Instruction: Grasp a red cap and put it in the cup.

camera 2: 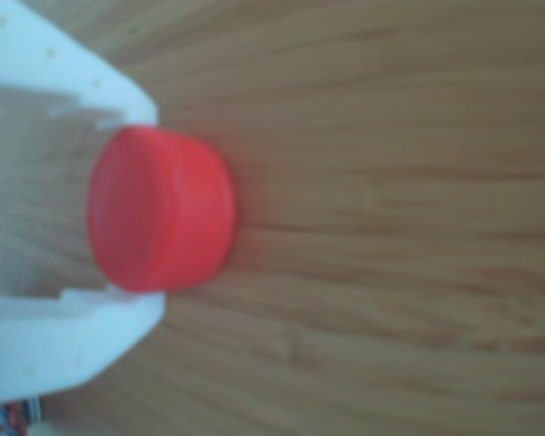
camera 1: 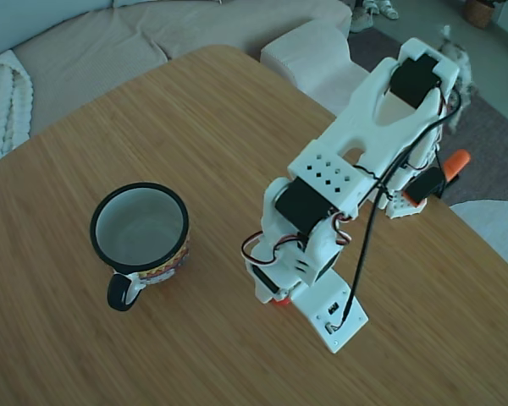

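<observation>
Bamboo-grain table (camera 1: 152, 127), sofa (camera 1: 110, 34) behind; gripper (camera 2: 127, 213) closed w/ red cap (camera 2: 159, 209) betw. fingers.

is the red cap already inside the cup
No: in the fixed view the cup is empty, and the other view shows the red cap on the wooden table between the gripper's white fingers.

no readable text, labels, brands or numbers anywhere, cup's (camera 1: 140, 232) base band shows only colourful pattern
</observation>
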